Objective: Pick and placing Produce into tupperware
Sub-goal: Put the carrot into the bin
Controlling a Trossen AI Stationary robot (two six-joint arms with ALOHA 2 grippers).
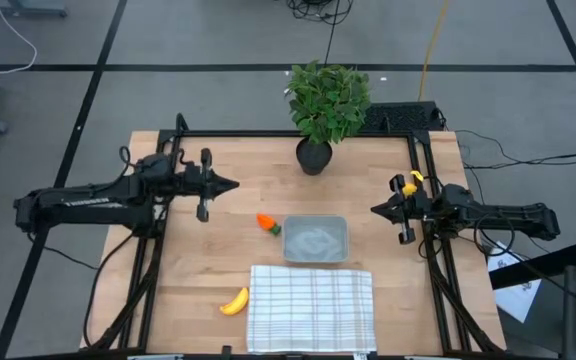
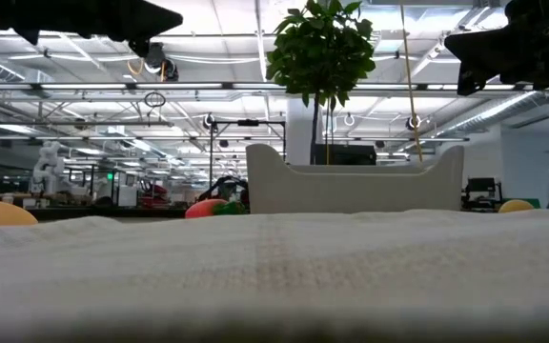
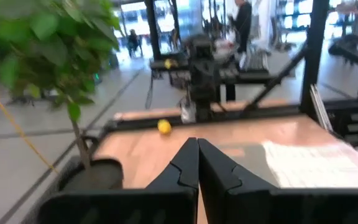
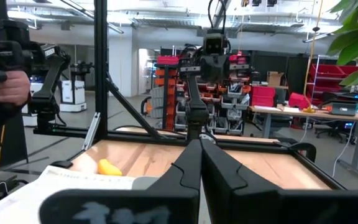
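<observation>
The orange carrot (image 1: 267, 223) lies on the wooden table just left of the translucent tupperware (image 1: 315, 240). The yellow banana (image 1: 235, 303) lies by the left edge of the white checked cloth (image 1: 311, 307). The small round yellow fruit (image 1: 409, 188) sits on the table beside the right arm and also shows in the left wrist view (image 3: 164, 126). My left gripper (image 1: 233, 185) hangs shut above the table's left half, pointing level toward the right. My right gripper (image 1: 373, 209) hangs shut at the right side, pointing left. Neither holds anything.
A leafy plant (image 1: 325, 98) in a black pot (image 1: 313, 157) stands at the table's far middle. A black frame (image 1: 423, 140) runs round the table's edges. A person's hand (image 4: 8, 84) shows in the room beyond the table.
</observation>
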